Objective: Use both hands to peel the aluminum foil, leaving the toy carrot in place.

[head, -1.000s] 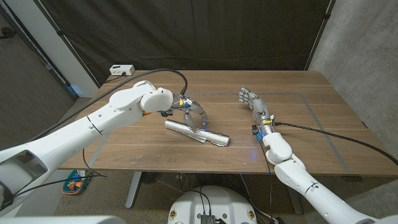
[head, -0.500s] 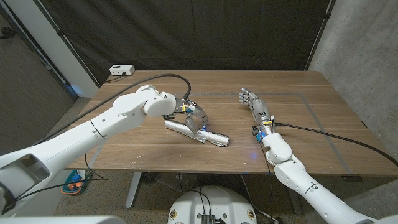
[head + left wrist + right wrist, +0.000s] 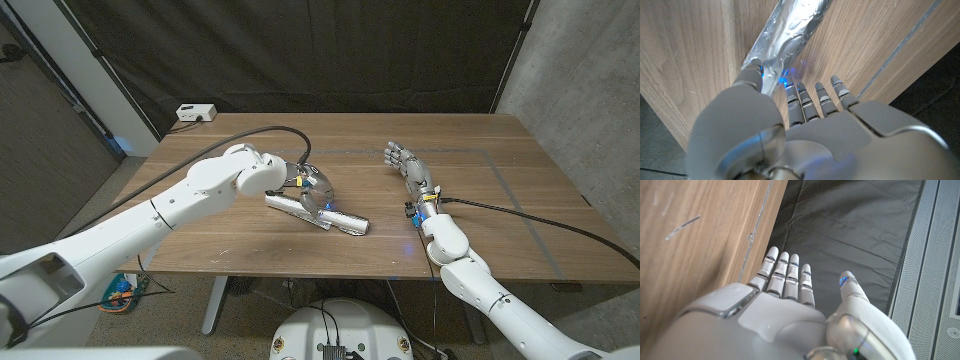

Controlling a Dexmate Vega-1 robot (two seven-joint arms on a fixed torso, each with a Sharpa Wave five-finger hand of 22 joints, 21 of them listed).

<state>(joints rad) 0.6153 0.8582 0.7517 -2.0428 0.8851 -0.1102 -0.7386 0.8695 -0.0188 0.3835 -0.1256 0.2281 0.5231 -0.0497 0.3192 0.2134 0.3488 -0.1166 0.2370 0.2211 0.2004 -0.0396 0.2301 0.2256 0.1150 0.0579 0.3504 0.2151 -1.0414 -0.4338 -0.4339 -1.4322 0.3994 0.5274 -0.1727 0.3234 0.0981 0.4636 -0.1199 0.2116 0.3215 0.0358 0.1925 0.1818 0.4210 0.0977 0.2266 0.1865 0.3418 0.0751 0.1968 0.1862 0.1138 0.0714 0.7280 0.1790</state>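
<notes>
Foil-wrapped toy carrot lying on the wooden table. The left hand sits at its middle, thumb touching the foil, fingers straight and apart. The right hand, well apart from the carrot, has extended, empty fingers.

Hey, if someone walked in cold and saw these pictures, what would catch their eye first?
Probably the shiny foil-wrapped bundle lying slantwise mid-table, with the left hand down at its middle. Next, the right hand, open and apart from it toward the table's right side.
</notes>
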